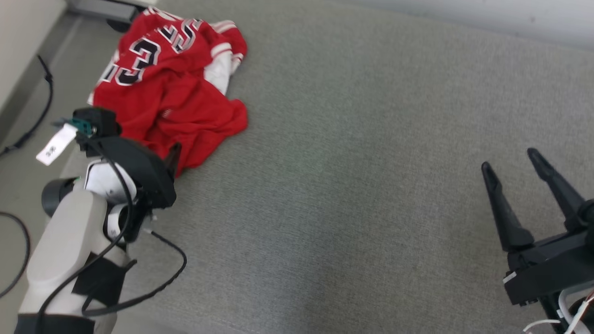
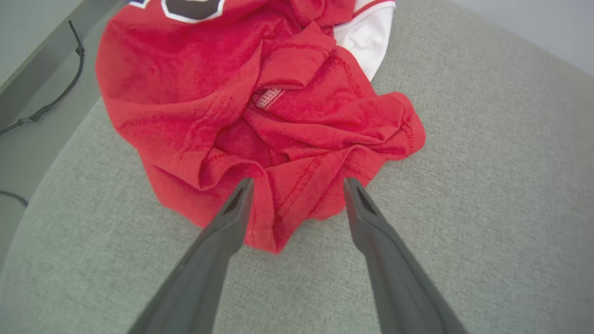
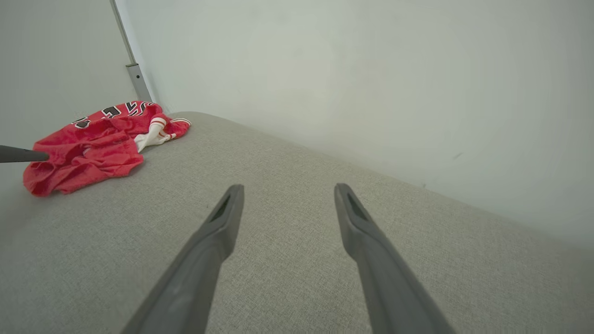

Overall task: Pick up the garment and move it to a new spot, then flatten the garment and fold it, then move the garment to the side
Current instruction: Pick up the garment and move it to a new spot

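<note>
Crumpled red garment [image 2: 278,116]: I judge it light, limp, maybe slippery. Left jaws spread, poised over its near hem; pinch that bunched fold. Right jaws spread, well apart.

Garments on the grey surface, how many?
1: a crumpled red jersey at the far left corner of the grey surface, its near edge at the open jaws of the left gripper. Another could be hidden underneath.

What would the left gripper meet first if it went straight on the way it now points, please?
Most likely the garment: the left gripper, open, points at its near edge, though depth is hard to judge.
</note>
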You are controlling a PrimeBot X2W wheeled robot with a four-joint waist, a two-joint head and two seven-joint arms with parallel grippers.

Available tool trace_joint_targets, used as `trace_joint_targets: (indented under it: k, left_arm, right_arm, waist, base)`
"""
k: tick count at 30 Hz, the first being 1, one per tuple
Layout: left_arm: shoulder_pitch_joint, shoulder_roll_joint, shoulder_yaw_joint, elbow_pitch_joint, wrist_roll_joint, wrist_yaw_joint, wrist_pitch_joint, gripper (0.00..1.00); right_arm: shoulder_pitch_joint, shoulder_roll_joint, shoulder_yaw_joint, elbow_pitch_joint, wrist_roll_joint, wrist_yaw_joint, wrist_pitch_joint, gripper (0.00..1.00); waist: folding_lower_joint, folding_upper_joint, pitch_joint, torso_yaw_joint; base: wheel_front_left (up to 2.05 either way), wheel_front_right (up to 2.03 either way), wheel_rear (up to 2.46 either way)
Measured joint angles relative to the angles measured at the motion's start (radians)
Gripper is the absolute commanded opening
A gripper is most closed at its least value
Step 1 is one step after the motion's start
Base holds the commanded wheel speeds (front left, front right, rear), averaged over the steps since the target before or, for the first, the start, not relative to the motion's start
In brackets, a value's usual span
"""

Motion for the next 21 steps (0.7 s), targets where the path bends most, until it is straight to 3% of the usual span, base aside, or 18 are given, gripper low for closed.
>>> trace_joint_targets:
  k: [8,19,20,21]
  left_arm:
    - [-0.075,-0.029,-0.016,0.105,0.033,0.008,-0.018,1.00]
    - [-0.096,-0.012,-0.024,0.214,0.086,0.050,-0.070,1.00]
    - [-0.096,-0.012,-0.026,0.221,0.095,0.054,-0.075,0.75]
    - [-0.097,-0.013,-0.028,0.226,0.097,0.054,-0.080,0.07]
  right_arm:
    - [-0.042,-0.016,-0.010,0.001,0.000,0.005,0.038,1.00]
    - [-0.051,-0.018,0.006,-0.007,0.000,0.009,0.078,1.00]
    - [-0.045,-0.019,0.005,-0.015,0.000,0.009,0.079,1.00]
    - [-0.044,-0.019,0.004,-0.021,0.000,0.009,0.084,1.00]
  waist:
    - [0.0001,0.0001,0.086,-0.040]
    - [-0.0002,0.0000,0.086,-0.083]
    - [-0.0002,0.0000,0.085,-0.085]
    - [-0.0003,0.0000,0.084,-0.087]
  base:
    - [0.00,0.00,0.00]
    - [0.00,0.00,0.00]
    - [0.00,0.00,0.00]
    - [0.00,0.00,0.00]
